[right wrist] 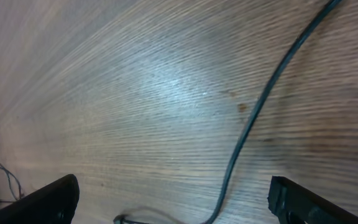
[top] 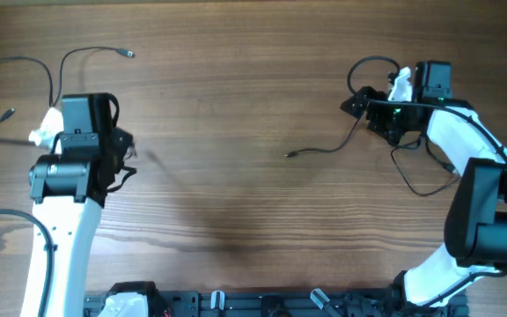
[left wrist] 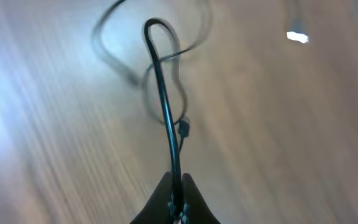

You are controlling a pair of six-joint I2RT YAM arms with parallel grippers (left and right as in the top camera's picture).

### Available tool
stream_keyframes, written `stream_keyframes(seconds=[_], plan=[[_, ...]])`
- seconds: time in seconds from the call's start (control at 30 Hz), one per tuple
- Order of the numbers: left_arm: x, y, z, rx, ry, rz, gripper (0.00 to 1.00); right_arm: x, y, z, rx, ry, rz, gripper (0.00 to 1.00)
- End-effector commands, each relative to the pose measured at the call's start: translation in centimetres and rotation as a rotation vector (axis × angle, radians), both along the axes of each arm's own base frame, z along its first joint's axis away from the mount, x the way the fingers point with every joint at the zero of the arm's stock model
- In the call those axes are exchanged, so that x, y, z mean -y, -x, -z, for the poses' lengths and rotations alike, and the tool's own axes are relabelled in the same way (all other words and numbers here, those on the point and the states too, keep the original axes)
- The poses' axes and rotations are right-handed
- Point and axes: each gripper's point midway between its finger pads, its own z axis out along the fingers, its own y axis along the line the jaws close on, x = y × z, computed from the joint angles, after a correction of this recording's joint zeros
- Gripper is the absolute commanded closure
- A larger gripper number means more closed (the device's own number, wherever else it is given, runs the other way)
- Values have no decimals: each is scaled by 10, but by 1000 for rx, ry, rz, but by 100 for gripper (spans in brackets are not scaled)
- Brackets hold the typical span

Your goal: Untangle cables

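Two grippers, at least four visible plug ends, and several thin black cables lying as loose strands; I cannot tell their exact number. The left gripper is clamped on one strand, which rises from its fingertips into a hairpin bend. The right gripper stands wide and holds nothing, with another strand running across the table between its fingers. A wide stretch of wooden table lies between the arms.
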Motion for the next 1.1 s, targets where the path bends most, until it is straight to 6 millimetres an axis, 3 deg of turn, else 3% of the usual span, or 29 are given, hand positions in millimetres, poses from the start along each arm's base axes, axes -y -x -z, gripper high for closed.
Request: stream_keyframes(seconds=[0.0, 0.1, 0.17, 0.23, 0.3, 0.4, 0.47, 0.6, 0.67, 0.73, 0.8, 0.9, 0.97, 1.07], plan=[[-23, 13, 24, -47, -7, -319, 94, -7, 0, -8, 28, 17, -30, 0], [-19, 8, 48, -78, 41, -412, 89, -12, 1, -8, 27, 18, -42, 0], [-7, -9, 56, -68, 116, -365, 96, -14, 1, -8, 27, 18, -48, 0], [4, -23, 54, -11, 207, -356, 96, -16, 1, -8, 27, 18, -52, 0], [7, -48, 39, 106, 272, -306, 96, -15, 1, -7, 26, 22, -50, 0], [33, -105, -9, 337, 342, 59, 96, -10, 0, -5, 24, 51, -38, 0], [70, -134, -61, 553, 473, 335, 96, -7, 0, -3, 22, 73, -28, 0], [109, -149, -130, 793, 701, 442, 96, 0, -1, 0, 19, 114, -10, 0], [132, -149, -160, 892, 732, 513, 96, 4, -2, 2, 17, 134, -2, 0], [156, -146, -186, 981, 729, 597, 96, 4, -2, 2, 17, 139, 0, 0], [174, -143, -199, 1010, 728, 604, 96, 4, -2, 2, 17, 137, 1, 0], [185, -141, -197, 985, 766, 483, 96, 5, -2, 2, 17, 138, 1, 0], [182, -142, -190, 977, 732, 387, 96, 5, -2, 2, 17, 138, 1, 0], [143, -142, -151, 884, 486, 198, 96, 4, -1, 2, 15, 137, 0, 0]])
